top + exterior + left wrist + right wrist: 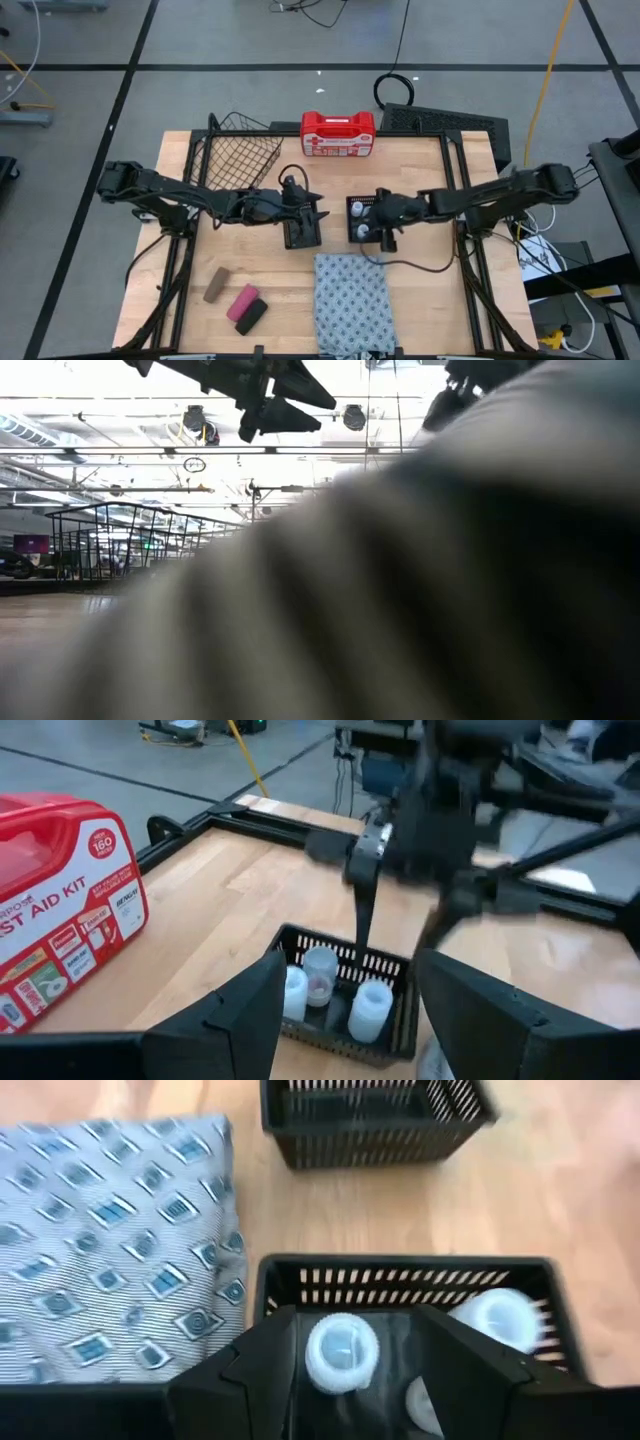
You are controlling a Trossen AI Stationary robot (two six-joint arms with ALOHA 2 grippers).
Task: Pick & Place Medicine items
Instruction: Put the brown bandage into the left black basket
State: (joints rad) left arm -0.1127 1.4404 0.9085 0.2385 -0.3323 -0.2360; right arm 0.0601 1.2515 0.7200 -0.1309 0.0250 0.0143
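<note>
Three whitish round bottles [370,1010] stand upright in a small black mesh tray [362,218] at mid-table. My right gripper [355,1315] hangs open just above this tray, one bottle [342,1352] below and between its fingers, untouched. Another bottle [500,1315] stands in the tray's corner. My left gripper [350,970] is open and empty beside a second small black tray [303,232], facing the bottle tray. A brown block [216,285], a pink block [243,300] and a black block [250,317] lie on the table near the front left.
A patterned blue-grey cloth [352,300] lies near the front edge, next to the bottle tray, and blocks most of the low view. A red-and-white first aid case [338,133] stands at the far edge, a wire basket [240,155] at the far left.
</note>
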